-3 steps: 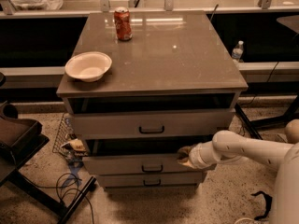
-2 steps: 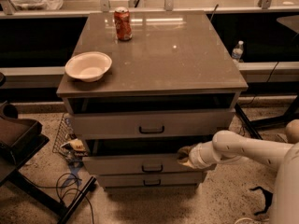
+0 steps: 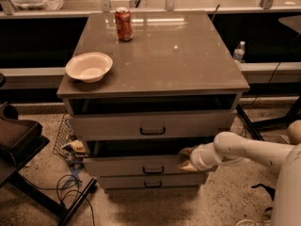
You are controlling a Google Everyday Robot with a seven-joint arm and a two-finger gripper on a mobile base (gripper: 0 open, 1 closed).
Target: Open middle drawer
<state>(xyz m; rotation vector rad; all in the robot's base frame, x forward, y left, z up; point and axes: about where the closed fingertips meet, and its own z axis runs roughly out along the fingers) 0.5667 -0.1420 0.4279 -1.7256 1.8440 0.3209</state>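
I see a speckled floor with loose cables, a dark chair at left and a pale ledge behind; my hand is low at the table's front.

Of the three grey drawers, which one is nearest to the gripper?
The middle drawer, between the taller top drawer and the slim bottom drawer; the gripper is at its top edge.

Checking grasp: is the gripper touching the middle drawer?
Cannot tell. Camera view: gripper overlaps top front edge of middle drawer, right of its handle; contact unclear.
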